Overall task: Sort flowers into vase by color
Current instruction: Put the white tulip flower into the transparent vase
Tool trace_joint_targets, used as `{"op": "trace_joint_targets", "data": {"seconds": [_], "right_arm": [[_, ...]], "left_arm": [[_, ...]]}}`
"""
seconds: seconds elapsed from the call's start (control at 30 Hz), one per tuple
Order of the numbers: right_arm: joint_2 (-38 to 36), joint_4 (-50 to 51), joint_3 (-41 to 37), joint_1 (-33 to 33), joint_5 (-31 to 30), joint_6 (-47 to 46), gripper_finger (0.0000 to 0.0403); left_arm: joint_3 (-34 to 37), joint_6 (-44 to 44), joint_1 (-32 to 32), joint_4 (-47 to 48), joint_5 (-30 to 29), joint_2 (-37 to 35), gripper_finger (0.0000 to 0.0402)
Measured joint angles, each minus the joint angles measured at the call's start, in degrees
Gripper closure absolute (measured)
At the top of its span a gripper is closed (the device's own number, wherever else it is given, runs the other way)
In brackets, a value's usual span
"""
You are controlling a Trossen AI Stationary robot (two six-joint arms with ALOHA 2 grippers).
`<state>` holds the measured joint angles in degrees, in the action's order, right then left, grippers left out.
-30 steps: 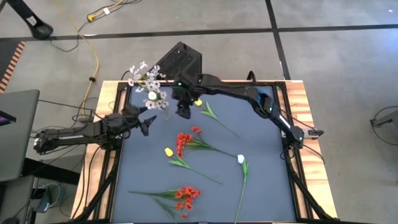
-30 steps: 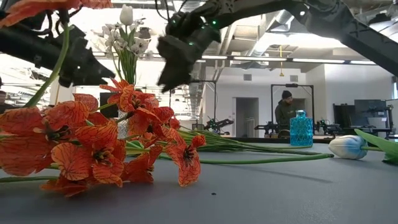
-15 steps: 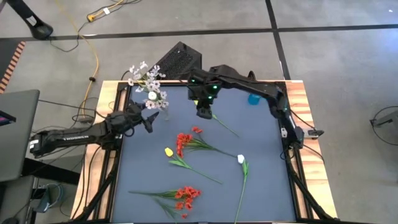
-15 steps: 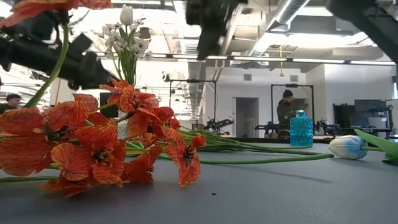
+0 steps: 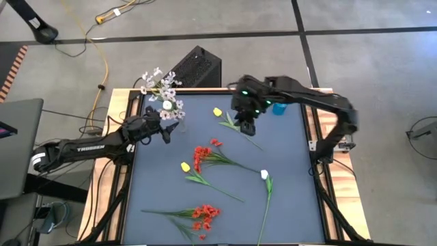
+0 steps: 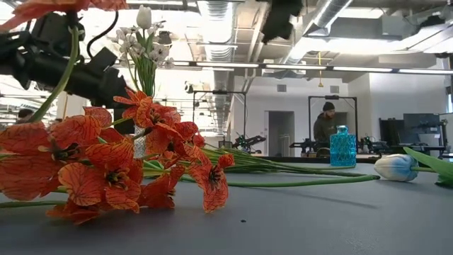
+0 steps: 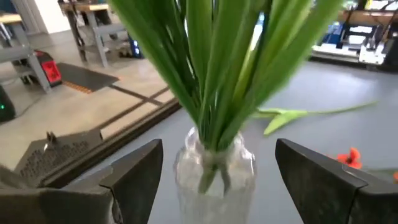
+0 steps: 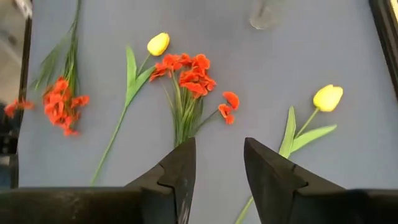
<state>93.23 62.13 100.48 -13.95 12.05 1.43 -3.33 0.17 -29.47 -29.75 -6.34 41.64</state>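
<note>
We see the desk (image 5: 287, 205) strewn with flowers: a red cluster (image 5: 203, 217) near the front edge, a second red cluster (image 5: 202, 154) with a yellow tulip (image 5: 184, 166) at mid-desk, a white tulip (image 5: 264, 175) to the right of them, and another yellow tulip (image 5: 218, 112) toward the back. The clear vase (image 5: 168, 111) at the back left already holds the lilac sprig and a white tulip; the left gripper (image 5: 164, 131) hangs just beside it, its fingers spread wide with the vase (image 7: 214, 171) between them and nothing gripped. A blue vase (image 5: 278, 108) stands at the back right. Our right gripper (image 5: 247, 126) hovers above the back yellow tulip's stem, part-open and empty. That stem runs diagonally from the bloom at back left toward front right, passing right under the gripper, so we judge the right arm the nearer one for it.
</note>
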Motion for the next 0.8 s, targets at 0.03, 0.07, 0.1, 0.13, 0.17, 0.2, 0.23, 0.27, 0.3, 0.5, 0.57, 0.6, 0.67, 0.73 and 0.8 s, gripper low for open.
{"op": "trace_joint_targets", "data": {"seconds": [0.03,0.07,0.1,0.13,0.17,0.2,0.23,0.27,0.3,0.5,0.57,0.6,0.67,0.73,0.8], "right_arm": [[-2.8,-3.5,-4.8,0.1,0.0,-2.0,0.0243],[-5.4,-6.7,-9.1,0.4,-0.2,-4.4,0.0243],[-7.8,-9.4,-13.2,0.9,-0.2,-6.7,0.0243],[-10.0,-11.8,-16.9,1.4,-0.2,-9.0,0.0243],[-11.9,-13.8,-20.0,2.1,-0.2,-11.2,0.0243],[-13.5,-15.9,-22.7,3.0,-0.2,-13.5,0.0243],[-15.1,-17.5,-25.0,3.9,-0.2,-16.1,0.0243],[-16.5,-18.7,-26.8,5.1,-0.4,-18.4,0.0243],[-17.8,-19.2,-28.1,6.4,-1.1,-20.5,0.0243],[-21.0,-19.1,-30.8,14.7,-9.2,-27.9,0.0243],[-21.2,-19.3,-30.7,16.5,-10.7,-29.5,0.0243],[-21.3,-19.1,-30.7,17.3,-11.4,-30.2,0.0243],[-21.0,-19.2,-30.7,18.7,-12.6,-31.2,0.0244],[-20.7,-18.7,-30.7,19.7,-13.5,-31.6,0.0244],[-20.5,-18.7,-30.7,20.6,-14.0,-32.0,0.0244]], "left_arm": [[0.0,0.0,-0.2,-1.7,0.1,1.1,0.0101],[0.0,0.1,-0.4,-3.0,0.1,2.2,0.0101],[0.0,0.1,-0.6,-4.1,0.1,3.4,0.0101],[-0.1,0.0,-0.9,-4.9,0.4,4.4,0.0101],[-0.4,-0.2,-1.1,-4.7,1.1,5.4,0.0101],[-0.8,-0.5,-1.2,-4.7,1.9,6.5,0.0101],[-1.2,-0.7,-1.3,-4.8,2.8,7.6,0.0101],[-1.7,-0.7,-1.3,-4.8,3.2,8.6,0.0101],[-2.4,-0.6,-1.3,-4.8,3.3,9.5,0.0101],[-5.1,0.8,-1.4,-4.9,3.1,13.6,0.0102],[-5.5,0.7,-1.4,-5.0,3.1,14.5,0.0105],[-5.5,0.6,-1.4,-4.9,3.1,14.8,0.0109],[-5.6,0.0,-1.4,-4.9,3.1,15.0,0.0121],[-5.6,-0.6,-1.4,-4.9,3.1,15.0,0.0140],[-5.6,-0.7,-1.4,-4.8,3.0,14.7,0.0164]]}}
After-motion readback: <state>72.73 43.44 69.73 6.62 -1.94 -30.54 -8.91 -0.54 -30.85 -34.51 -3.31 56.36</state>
